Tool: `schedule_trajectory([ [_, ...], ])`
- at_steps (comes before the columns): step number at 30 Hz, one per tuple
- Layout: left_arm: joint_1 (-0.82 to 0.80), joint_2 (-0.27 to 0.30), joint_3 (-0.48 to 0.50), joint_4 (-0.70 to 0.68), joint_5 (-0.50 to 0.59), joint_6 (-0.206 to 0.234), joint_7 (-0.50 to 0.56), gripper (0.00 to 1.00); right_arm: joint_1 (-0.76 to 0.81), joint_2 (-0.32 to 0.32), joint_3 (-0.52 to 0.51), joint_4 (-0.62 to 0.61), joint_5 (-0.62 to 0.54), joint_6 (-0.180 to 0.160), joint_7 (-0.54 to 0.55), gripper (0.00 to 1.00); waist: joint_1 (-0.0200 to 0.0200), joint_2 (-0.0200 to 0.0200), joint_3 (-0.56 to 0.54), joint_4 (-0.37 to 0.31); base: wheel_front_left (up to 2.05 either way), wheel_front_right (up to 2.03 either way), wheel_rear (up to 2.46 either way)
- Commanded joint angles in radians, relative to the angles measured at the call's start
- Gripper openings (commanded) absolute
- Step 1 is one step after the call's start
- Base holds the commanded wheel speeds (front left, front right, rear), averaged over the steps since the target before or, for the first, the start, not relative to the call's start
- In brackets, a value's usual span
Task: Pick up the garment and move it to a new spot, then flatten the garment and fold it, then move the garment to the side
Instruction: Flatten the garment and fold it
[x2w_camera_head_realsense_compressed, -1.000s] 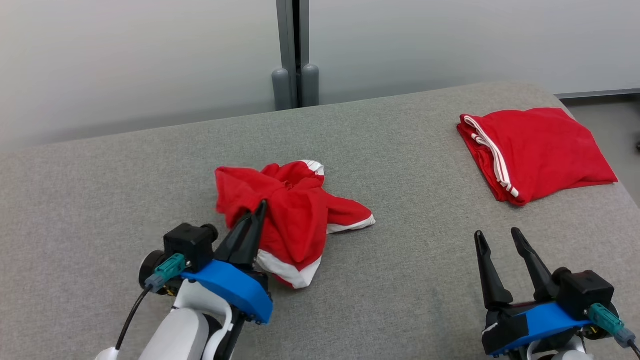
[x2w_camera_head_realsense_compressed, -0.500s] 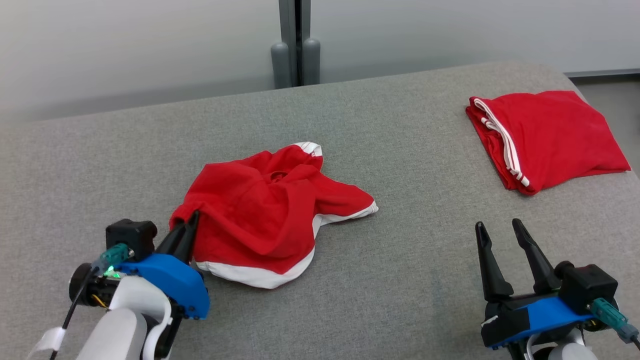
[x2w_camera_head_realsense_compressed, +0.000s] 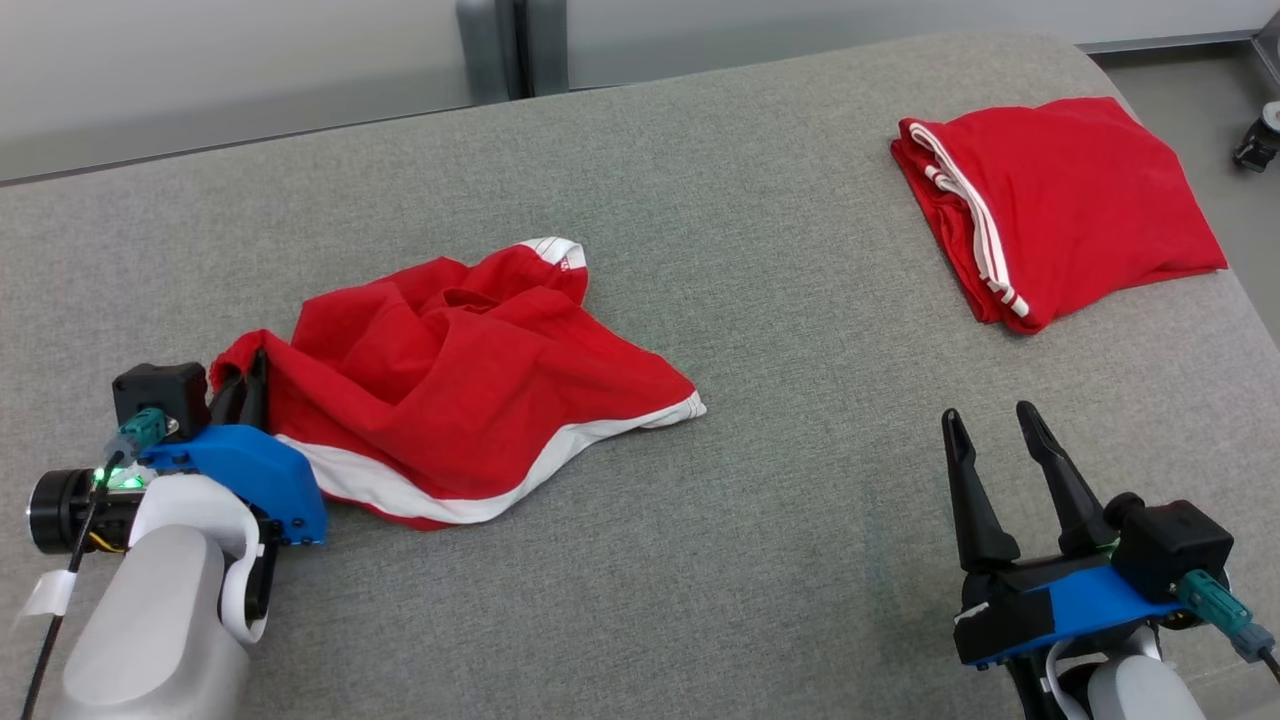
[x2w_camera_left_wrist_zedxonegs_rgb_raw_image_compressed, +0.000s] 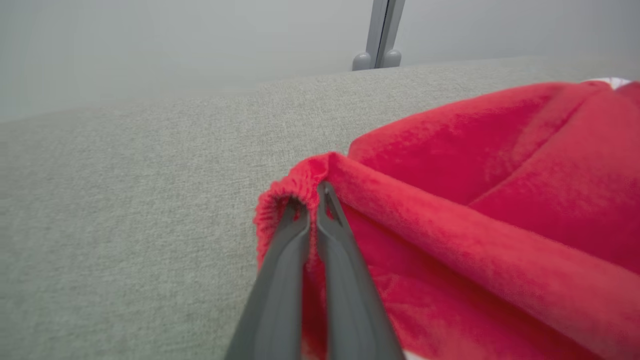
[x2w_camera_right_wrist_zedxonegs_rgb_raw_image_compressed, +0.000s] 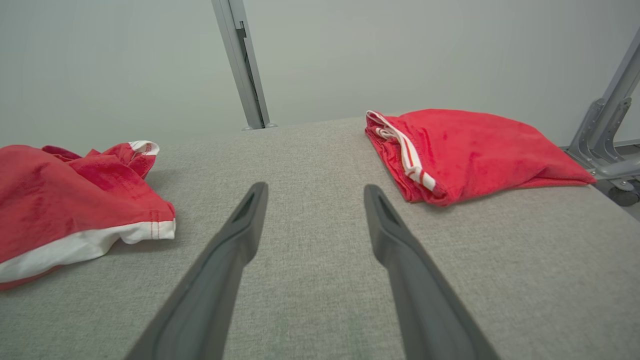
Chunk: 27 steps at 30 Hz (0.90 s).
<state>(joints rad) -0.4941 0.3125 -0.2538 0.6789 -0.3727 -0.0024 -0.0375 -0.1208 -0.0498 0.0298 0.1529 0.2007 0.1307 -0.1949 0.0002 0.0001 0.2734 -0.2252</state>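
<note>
A crumpled red garment with white trim lies at the centre-left of the grey padded table, stretched out toward the left. My left gripper is shut on its left edge; the left wrist view shows the fingers pinching a red fold. The same garment appears at the left of the right wrist view. My right gripper hovers over bare table at the lower right, open with nothing between its fingers.
A second red garment, folded with white stripes, lies at the table's far right corner, also visible in the right wrist view. A grey post stands behind the table. The table edge curves down at the right.
My left gripper has dragged the garment's edge leftward, spreading the heap out wider and flatter. The head camera has tilted down and shifted. The right gripper has stayed open in place.
</note>
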Motion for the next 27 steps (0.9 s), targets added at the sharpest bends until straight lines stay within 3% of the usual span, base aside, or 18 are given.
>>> schedule_trajectory([
  [1,-0.014,-0.008,0.000,0.010,0.003,0.005,-0.017,0.00,-0.011,-0.002,-0.001,0.003,0.000,0.000,-0.005,1.00,-0.0002,-0.0001,0.000,0.000,0.00,0.00,0.00],
  [2,-0.020,-0.015,-0.001,0.016,0.000,0.004,-0.030,0.00,-0.010,-0.002,-0.003,0.004,-0.001,0.000,-0.006,1.00,-0.0002,-0.0001,0.000,0.002,0.00,0.00,0.00],
  [3,-0.022,-0.022,0.000,0.023,-0.006,-0.002,-0.043,0.44,-0.009,-0.002,-0.006,0.006,-0.001,0.000,-0.007,1.00,-0.0002,-0.0001,-0.003,0.005,0.00,0.00,0.00],
  [4,-0.021,-0.026,-0.001,0.030,-0.010,-0.008,-0.056,1.00,-0.009,-0.002,-0.007,0.008,-0.001,0.000,-0.007,1.00,-0.0002,-0.0001,-0.006,0.008,0.00,0.00,0.00],
  [15,0.120,-0.107,0.000,-0.020,-0.060,-0.028,-0.189,1.00,0.019,-0.002,-0.020,0.006,-0.021,0.000,0.016,1.00,-0.0002,-0.0001,-0.093,0.084,0.00,0.00,0.00],
  [27,0.293,-0.108,0.025,-0.217,-0.073,-0.022,-0.223,1.00,0.064,-0.002,-0.043,-0.019,-0.024,0.000,0.043,1.00,-0.0002,-0.0001,-0.166,0.152,0.00,0.00,0.00],
])
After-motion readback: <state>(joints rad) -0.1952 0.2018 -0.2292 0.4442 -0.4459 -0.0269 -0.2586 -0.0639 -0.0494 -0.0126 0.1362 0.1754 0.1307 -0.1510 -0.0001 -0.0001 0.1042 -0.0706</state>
